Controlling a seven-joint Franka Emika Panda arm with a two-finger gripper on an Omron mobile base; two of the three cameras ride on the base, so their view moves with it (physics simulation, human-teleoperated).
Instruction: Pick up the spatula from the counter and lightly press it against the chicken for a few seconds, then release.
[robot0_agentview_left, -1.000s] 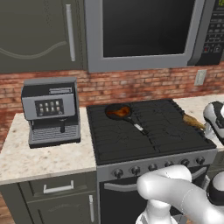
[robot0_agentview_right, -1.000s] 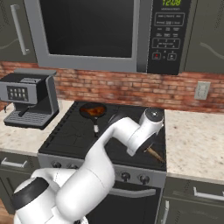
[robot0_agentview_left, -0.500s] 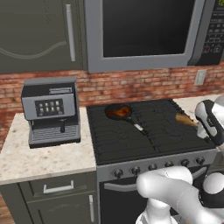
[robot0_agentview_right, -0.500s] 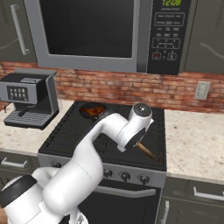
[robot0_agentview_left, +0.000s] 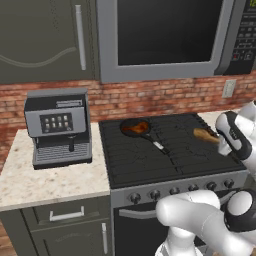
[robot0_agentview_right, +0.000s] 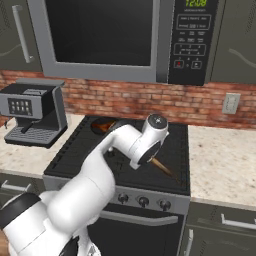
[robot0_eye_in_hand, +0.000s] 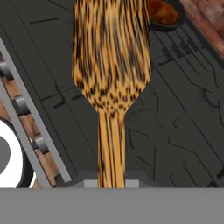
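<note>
A wooden spatula (robot0_eye_in_hand: 111, 57) with a mottled brown blade hangs over the black stove (robot0_agentview_left: 165, 155), held by its handle. My gripper (robot0_agentview_left: 217, 138) is shut on the spatula at the stove's right side. The blade (robot0_agentview_left: 202, 133) points left toward a small dark pan (robot0_agentview_left: 142, 131). That pan sits on the rear left burner and holds the orange-brown chicken (robot0_agentview_left: 134, 128). In the hand view the chicken (robot0_eye_in_hand: 162, 12) lies beside the blade, at the upper right. In the right base view the spatula's shaft (robot0_agentview_right: 162, 166) sticks out below my hand, and the pan (robot0_agentview_right: 101, 125) lies to its left.
A grey coffee machine (robot0_agentview_left: 58, 127) stands on the left counter (robot0_agentview_left: 45, 182). The microwave (robot0_agentview_left: 165, 35) hangs low over the stove. Stove knobs (robot0_agentview_right: 143, 201) line the front panel. A speckled counter (robot0_agentview_right: 220, 165) lies to the right, below a wall outlet (robot0_agentview_right: 231, 104).
My arm has carried the spatula leftward from the stove's right edge over the burners, closer to the pan. The pan and chicken have stayed put.
</note>
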